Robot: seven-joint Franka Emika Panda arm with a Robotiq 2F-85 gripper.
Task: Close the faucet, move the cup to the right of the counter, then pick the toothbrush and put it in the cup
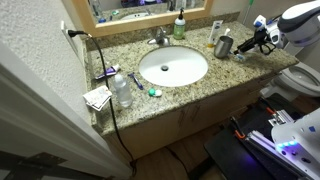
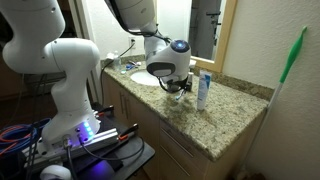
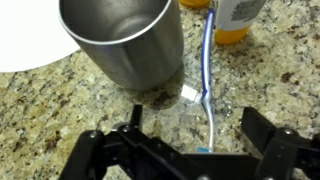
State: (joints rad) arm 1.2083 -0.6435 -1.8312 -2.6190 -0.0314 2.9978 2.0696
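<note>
The gripper (image 3: 188,150) hangs wide open and empty, low over the speckled beige granite counter (image 3: 50,115); the dark grey metal tumbler cup (image 3: 125,50) stands just ahead; the thin blue toothbrush (image 3: 208,70) lies flat beside it, its near end between the jaws; picking the toothbrush seems in hand, which calls for lowering and closing across its handle.

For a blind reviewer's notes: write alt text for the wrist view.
A grey metal cup sits on the speckled granite counter, with a blue toothbrush lying beside it. The open gripper frames the toothbrush's near end at the bottom of the picture.
</note>
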